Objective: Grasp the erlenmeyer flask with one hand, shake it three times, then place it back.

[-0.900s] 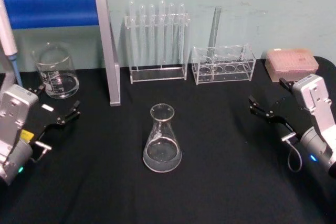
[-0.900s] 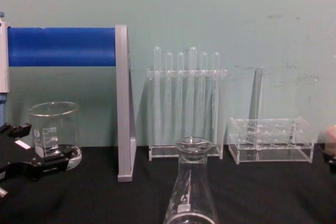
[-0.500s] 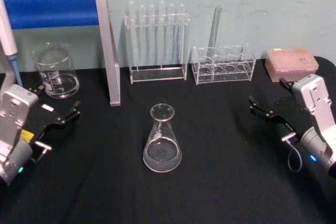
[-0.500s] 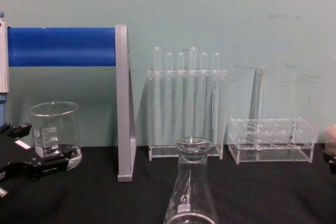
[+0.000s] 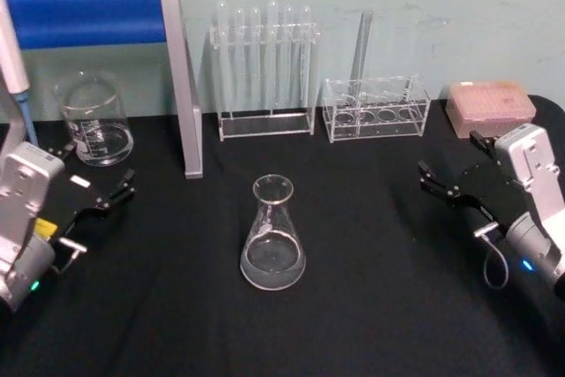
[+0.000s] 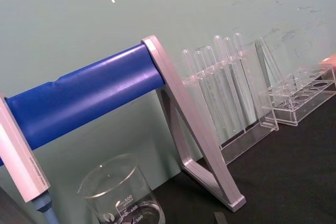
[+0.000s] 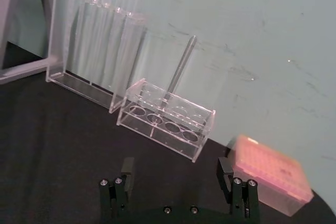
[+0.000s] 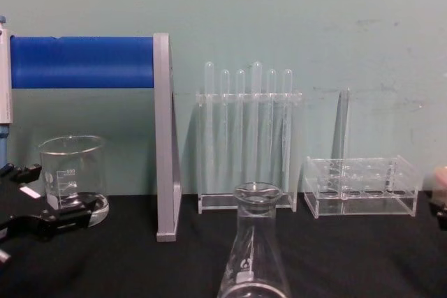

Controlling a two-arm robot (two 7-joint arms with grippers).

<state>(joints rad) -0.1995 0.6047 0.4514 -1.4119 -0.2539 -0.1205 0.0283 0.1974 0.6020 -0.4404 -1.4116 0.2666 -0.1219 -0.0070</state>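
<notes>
Flanking flask (image 5: 273,240): left tool (image 5: 97,167), right tool (image 5: 450,158), spread.

Beaker (image 6: 118,192) had white graduations reading 400 and 300. Erlenmeyer flask (image 8: 253,249) marks were too small to read.

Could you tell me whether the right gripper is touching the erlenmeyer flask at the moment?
Apart. The head view shows bare black table between the right gripper, jaws open, and the erlenmeyer flask.
</notes>
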